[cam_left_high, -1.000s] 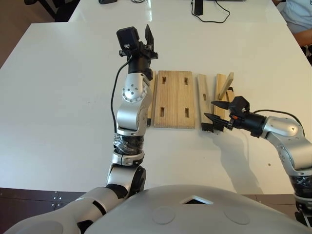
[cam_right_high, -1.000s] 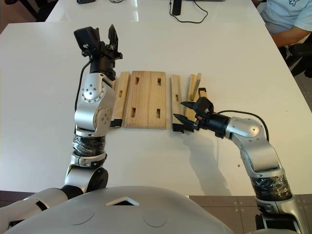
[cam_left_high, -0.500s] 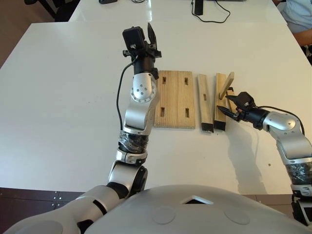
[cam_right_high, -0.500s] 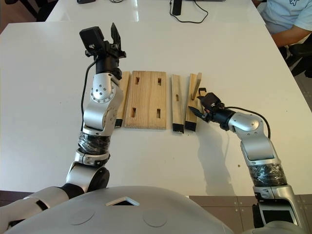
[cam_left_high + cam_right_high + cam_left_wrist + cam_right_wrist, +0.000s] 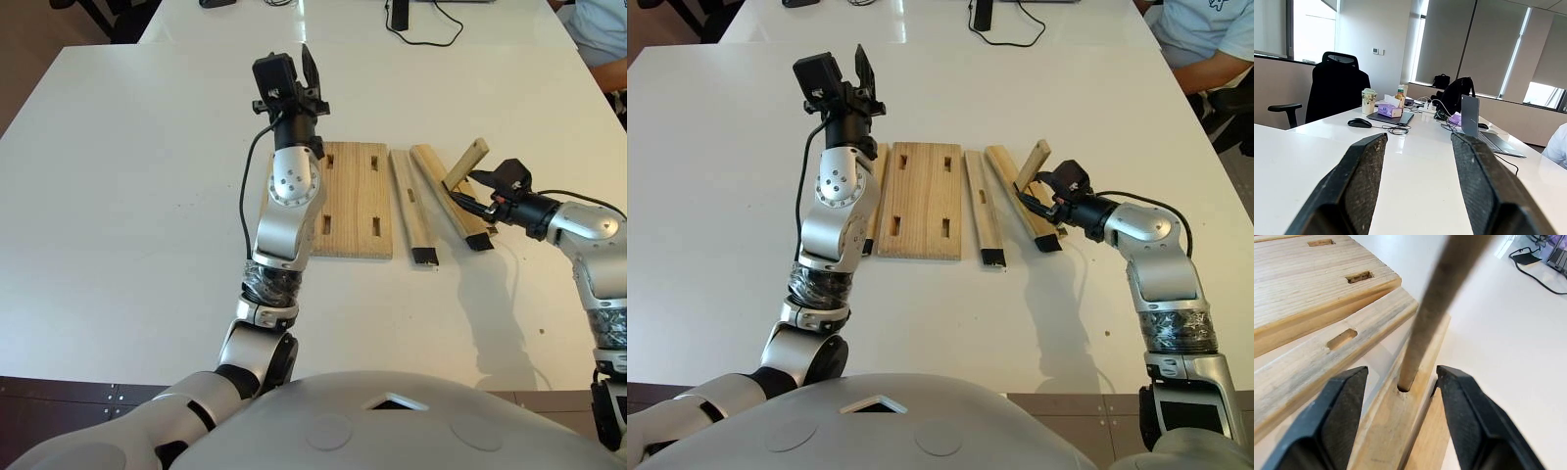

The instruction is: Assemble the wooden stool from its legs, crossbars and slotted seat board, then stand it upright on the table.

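Observation:
The slotted seat board [image 5: 353,201] lies flat mid-table. To its right lies one leg [image 5: 411,208], then a second leg [image 5: 453,198] lying slanted, with a crossbar [image 5: 466,162] plugged into its slot and sticking up. My right gripper [image 5: 480,199] straddles this slanted leg [image 5: 1396,431], its fingers [image 5: 1342,416] part open on both sides beside the crossbar [image 5: 1425,318]. Another leg [image 5: 876,166] lies left of the board, mostly hidden by my left arm. My left gripper [image 5: 306,70] is raised above the board's far left corner, open and empty [image 5: 1420,142].
A black cable and a device [image 5: 397,15] lie at the far table edge. A seated person [image 5: 600,24] is at the far right corner. Bare white tabletop [image 5: 127,196] stretches to the left and in front of the parts.
My right gripper has pulled right and away, swinging the leg with its crossbar into a slant. The left arm has shifted slightly right, gripper still raised and open.

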Robot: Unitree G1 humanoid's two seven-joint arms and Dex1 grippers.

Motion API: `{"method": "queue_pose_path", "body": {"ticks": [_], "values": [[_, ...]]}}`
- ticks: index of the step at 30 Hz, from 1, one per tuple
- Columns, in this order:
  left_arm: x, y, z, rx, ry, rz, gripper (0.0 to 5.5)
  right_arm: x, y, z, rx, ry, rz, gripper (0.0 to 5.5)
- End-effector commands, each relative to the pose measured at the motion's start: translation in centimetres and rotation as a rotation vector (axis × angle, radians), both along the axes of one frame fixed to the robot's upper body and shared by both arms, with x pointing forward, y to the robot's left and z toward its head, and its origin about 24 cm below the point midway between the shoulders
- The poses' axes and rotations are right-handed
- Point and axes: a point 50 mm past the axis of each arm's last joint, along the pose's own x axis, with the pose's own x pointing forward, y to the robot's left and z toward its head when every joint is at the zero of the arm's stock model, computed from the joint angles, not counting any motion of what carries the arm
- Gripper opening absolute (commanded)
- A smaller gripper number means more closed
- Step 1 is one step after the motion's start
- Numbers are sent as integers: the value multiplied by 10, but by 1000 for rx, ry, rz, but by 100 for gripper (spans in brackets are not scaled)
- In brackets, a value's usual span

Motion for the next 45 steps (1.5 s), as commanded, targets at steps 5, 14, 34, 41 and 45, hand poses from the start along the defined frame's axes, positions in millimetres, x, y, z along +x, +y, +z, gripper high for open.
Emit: {"method": "queue_pose_path", "body": {"ticks": [5,14,34,41,45], "values": [[-10,-11,-14,-82,62,-17,243,-21,6,-19,62,140,-173,259],[-10,-9,-13,-71,64,-15,243,-27,15,-28,57,170,-272,259],[-13,-5,-17,-142,72,-77,243,-34,34,-22,221,131,-394,207],[-6,24,17,-369,-23,-328,243,0,27,11,672,95,-470,207],[-4,44,48,-577,-75,-558,243,17,33,21,859,77,-409,207]]}}
